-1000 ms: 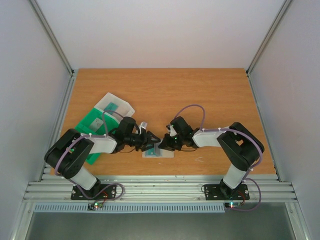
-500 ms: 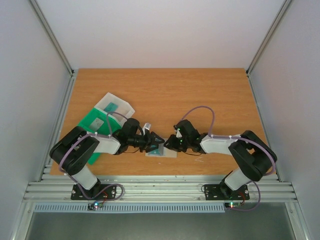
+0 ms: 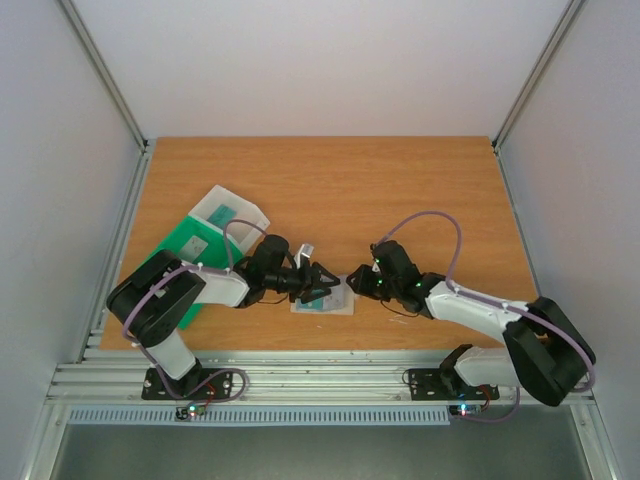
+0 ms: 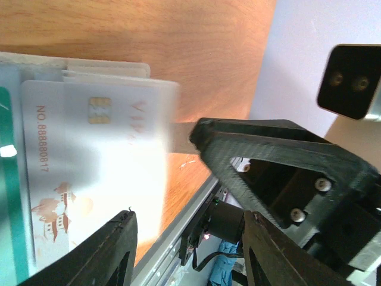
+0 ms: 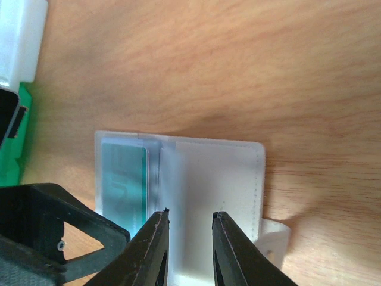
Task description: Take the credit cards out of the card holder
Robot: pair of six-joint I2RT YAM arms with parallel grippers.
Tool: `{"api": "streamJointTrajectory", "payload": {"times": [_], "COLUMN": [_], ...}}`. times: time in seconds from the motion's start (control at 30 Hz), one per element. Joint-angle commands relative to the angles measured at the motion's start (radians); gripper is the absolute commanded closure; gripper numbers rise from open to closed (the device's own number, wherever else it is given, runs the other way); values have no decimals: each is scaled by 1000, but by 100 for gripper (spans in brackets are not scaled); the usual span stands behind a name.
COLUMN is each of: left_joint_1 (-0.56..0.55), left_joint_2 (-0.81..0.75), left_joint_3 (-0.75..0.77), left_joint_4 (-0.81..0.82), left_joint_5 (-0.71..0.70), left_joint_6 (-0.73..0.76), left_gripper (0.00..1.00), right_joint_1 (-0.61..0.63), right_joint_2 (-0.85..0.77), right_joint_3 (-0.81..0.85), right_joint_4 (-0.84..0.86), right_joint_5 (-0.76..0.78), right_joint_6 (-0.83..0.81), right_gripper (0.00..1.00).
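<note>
The card holder (image 3: 336, 304) lies open on the table near the front edge, a pale two-panelled sleeve (image 5: 214, 179) with a side tab (image 5: 275, 235). A teal card (image 5: 122, 179) sits in its left panel. In the left wrist view a pale grey card (image 4: 77, 155) with a chip and red print lies in the holder (image 4: 36, 62), beside the teal card (image 4: 9, 196). My left gripper (image 3: 325, 283) is open over the holder's left side (image 4: 187, 250). My right gripper (image 3: 358, 286) is open, with a narrow gap, low over the right panel (image 5: 189, 250). No red card shows.
A green compartmented tray (image 3: 185, 245) and a clear plastic box (image 3: 228, 212) lie at the left, behind my left arm. Both show at the left edge of the right wrist view, the tray (image 5: 12, 149) and the box (image 5: 18, 36). The two grippers nearly meet over the holder.
Both grippers have shifted to the right. The right arm has stretched out higher over the table. The left gripper now reaches further over the holder, which has moved slightly right.
</note>
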Motion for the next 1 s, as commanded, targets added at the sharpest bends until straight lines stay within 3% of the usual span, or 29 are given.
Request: {"api": "streamJointTrajectory", "payload": {"times": [0.0, 0.23, 0.47, 0.97], "left_joint_1": [-9, -9, -9, -9], "left_joint_2": [19, 5, -8, -9], "left_joint_3": [24, 20, 72, 86], "left_joint_4": [47, -48, -289, -376], "left_joint_5": [-10, -59, -151, -196], "left_joint_6": [5, 66, 195, 243], "left_gripper": [50, 51, 54, 60], "right_joint_1": [-10, -11, -11, -10], "right_joint_2": [-89, -96, -18, 167], "right_joint_3": [6, 28, 83, 120], "right_joint_4": [-109, -122, -119, -103], "right_joint_5": [101, 31, -72, -162], "right_joint_6": [-30, -31, -57, -48], "right_gripper": [78, 78, 79, 83]}}
